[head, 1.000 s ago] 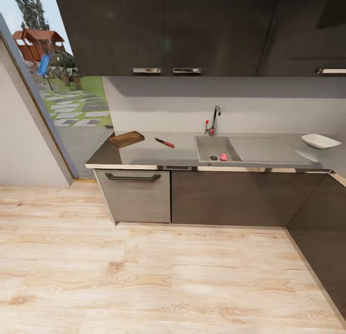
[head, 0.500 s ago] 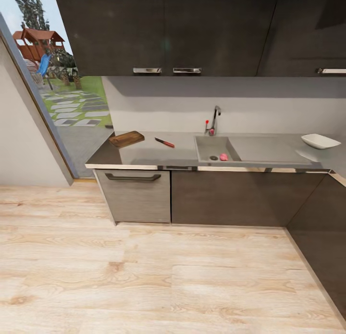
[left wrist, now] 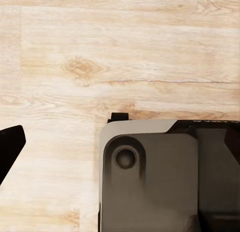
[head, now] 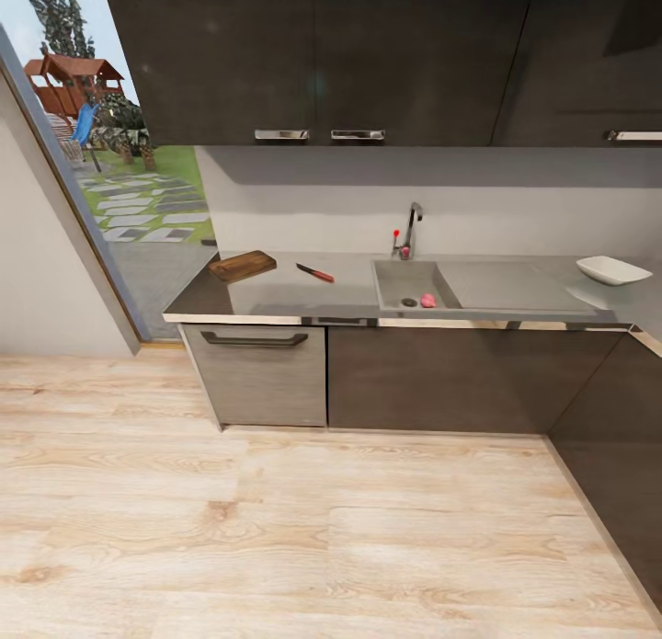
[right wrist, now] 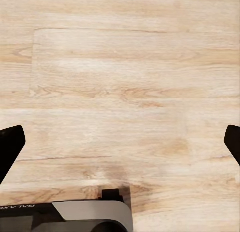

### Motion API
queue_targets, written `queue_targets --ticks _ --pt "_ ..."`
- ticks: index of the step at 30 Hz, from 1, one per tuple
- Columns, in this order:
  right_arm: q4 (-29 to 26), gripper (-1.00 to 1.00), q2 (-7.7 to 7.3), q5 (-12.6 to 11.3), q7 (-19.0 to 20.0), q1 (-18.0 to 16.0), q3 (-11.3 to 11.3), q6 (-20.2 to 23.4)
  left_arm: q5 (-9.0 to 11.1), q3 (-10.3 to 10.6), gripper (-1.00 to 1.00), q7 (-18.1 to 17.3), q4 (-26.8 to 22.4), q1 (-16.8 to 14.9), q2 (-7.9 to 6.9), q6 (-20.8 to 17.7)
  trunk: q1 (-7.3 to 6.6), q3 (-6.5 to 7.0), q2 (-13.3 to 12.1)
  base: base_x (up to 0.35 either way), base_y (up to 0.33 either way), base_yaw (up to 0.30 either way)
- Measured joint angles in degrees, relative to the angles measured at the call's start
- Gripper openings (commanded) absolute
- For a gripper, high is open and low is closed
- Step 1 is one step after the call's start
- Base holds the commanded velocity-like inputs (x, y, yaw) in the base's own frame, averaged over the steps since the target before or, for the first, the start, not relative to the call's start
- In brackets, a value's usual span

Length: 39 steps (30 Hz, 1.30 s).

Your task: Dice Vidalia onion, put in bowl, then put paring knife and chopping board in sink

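From the head view, the Vidalia onion [head: 428, 300] lies in the sink [head: 450, 276] basin beside the dark drain, under the tap [head: 411, 227]. On the countertop [head: 285, 297] to that basin's side sit the paring knife [head: 314, 272] and, further along, the chopping board [head: 242, 266]; the bowl [head: 612, 269] rests past the drainboard. At the left wrist, one dark fingertip [left wrist: 10, 149] shows over the wood floor [left wrist: 120, 51] beside the grey robot base [left wrist: 165, 177], so whether those jaws are apart I cannot tell. At the right wrist, the right gripper [right wrist: 120, 144] has two fingertips [right wrist: 10, 149] spread wide apart, only floor between them.
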<state>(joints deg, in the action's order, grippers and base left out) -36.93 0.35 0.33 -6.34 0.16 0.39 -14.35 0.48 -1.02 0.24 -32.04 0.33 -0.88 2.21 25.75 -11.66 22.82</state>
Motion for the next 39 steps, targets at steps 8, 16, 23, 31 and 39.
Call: queue_targets --ticks 8,16,23,31,39 --pt "0.0 1.00 0.05 0.0 0.0 0.0 0.0 0.0 0.0 0.0 1.00 0.0 -0.1 0.0 0.00 0.0 0.00 0.00 0.0 0.000 0.000 0.000" --pt "0.0 1.00 -0.01 0.0 0.0 0.0 0.0 0.0 0.0 0.1 1.00 0.0 -0.1 0.0 0.00 0.1 0.00 0.00 0.0 0.000 0.000 0.000" --pt "0.0 1.00 -0.03 0.0 0.1 0.0 0.0 0.0 0.0 0.1 1.00 0.0 -0.1 0.0 -0.08 0.1 0.00 0.00 0.0 0.000 0.000 0.000" --pt "0.0 1.00 -0.04 0.0 0.2 0.0 0.0 0.0 0.0 0.1 1.00 0.0 0.0 0.0 -0.15 0.1 0.00 0.00 0.0 0.000 0.000 0.000" --pt "0.0 1.00 -0.21 0.0 0.2 0.0 0.0 0.0 -0.1 0.1 1.00 0.0 0.0 0.0 -0.28 0.1 0.00 0.00 0.0 0.000 0.000 0.000"
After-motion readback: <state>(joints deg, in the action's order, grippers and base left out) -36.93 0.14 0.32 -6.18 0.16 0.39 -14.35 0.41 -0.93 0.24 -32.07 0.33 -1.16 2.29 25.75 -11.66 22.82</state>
